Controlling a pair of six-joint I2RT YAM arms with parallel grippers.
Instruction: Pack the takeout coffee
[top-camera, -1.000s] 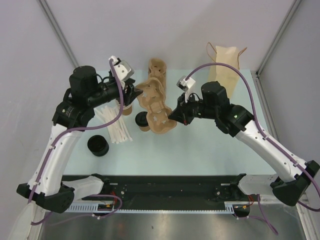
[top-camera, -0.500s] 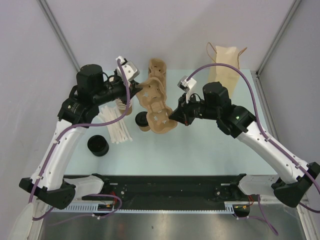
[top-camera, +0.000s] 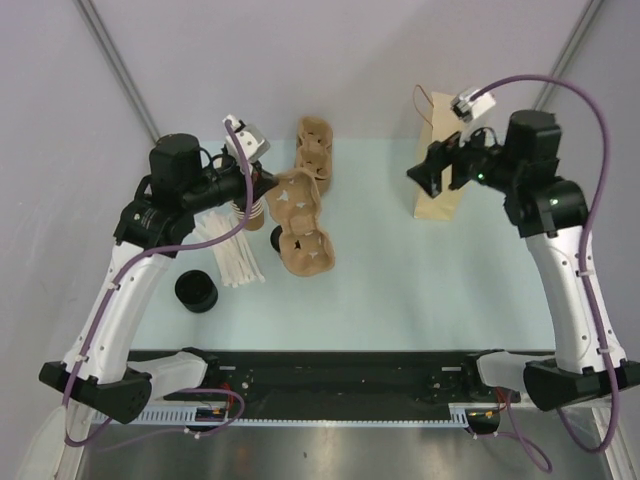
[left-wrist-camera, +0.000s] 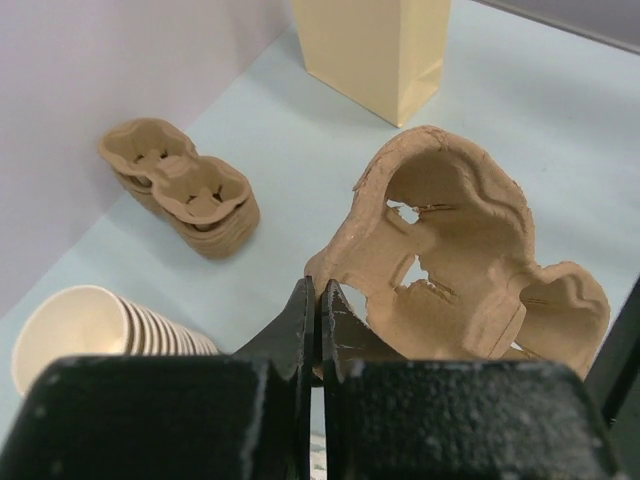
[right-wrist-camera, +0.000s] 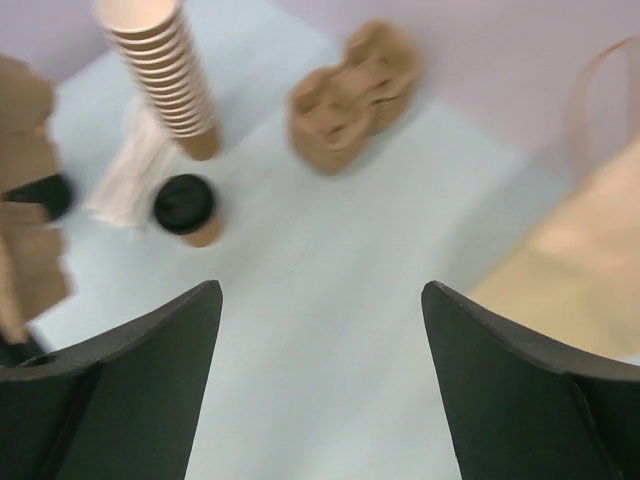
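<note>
Left fingers (left-wrist-camera: 298, 330) are pinched fully shut on the thin rim of a pulp carrier (left-wrist-camera: 470, 270). The carrier sits tilted, and its gripped edge, at its 10 o'clock, appears raised off the table (top-camera: 400, 290). Right gripper (right-wrist-camera: 320, 295) stands wide open and holds nothing. It hangs near the bag (top-camera: 447, 112) at 1 o'clock, well apart from the carrier.

Coffee (right-wrist-camera: 185, 207), lid on, stands upright on the table just beside the carrier's near end. Seen from overhead it is at the carrier's 9 o'clock and partly hidden by it. Neither gripper touches it. From the coffee, the cup stack (right-wrist-camera: 165, 75) is at 10 o'clock, the carrier stack (left-wrist-camera: 180, 185) at 12 o'clock and the loose lids (top-camera: 197, 290) at 8 o'clock.

Assessment: early stage. One carrier is in hand and the cup is lidded. Outstanding, as judged: seating the coffee in a carrier well, then loading the bag. Whether the bag stands open cannot be told.
</note>
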